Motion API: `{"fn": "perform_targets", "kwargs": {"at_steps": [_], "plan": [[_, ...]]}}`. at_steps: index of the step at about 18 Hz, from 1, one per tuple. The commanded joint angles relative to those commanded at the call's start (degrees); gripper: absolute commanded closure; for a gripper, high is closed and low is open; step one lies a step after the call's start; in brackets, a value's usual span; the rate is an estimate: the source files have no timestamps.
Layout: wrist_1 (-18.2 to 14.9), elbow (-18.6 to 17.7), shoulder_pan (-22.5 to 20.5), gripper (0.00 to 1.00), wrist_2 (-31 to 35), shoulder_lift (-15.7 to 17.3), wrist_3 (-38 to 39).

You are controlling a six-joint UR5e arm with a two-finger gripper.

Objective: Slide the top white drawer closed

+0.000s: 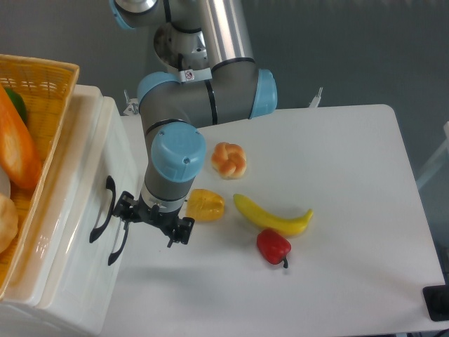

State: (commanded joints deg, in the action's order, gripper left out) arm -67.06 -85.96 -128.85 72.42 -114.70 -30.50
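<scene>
— Two black handles show at the left; which belongs to the top white drawer [77, 210]?
— Upper one, I judge. Its glossy front sits about flush with the cabinet, beneath the yellow basket [42, 77].
— How will it handle?
— Stiff plastic, slippery, probably light; push flat on the front beside the handle.
— And the fingers [153, 221]?
— Close against the front, holding nothing; how far apart they stand I cannot tell.
— Room to move?
— Open surface [351, 210] to the right; orange fruit [205, 205], banana [273, 215], red pepper [273, 246] lie near
</scene>
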Motion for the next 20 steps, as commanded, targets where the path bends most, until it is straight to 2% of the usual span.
{"fn": "perform_targets", "kwargs": {"at_steps": [15, 18, 20], "plan": [[-0.1, 0.2, -0.2, 0.0, -1.2, 0.0, 0.2], [-0.1, 0.3, -0.6, 0.0, -0.9, 0.2, 0.0], [-0.1, 0.6, -2.4, 0.0, -0.7, 0.1, -0.2]]}}
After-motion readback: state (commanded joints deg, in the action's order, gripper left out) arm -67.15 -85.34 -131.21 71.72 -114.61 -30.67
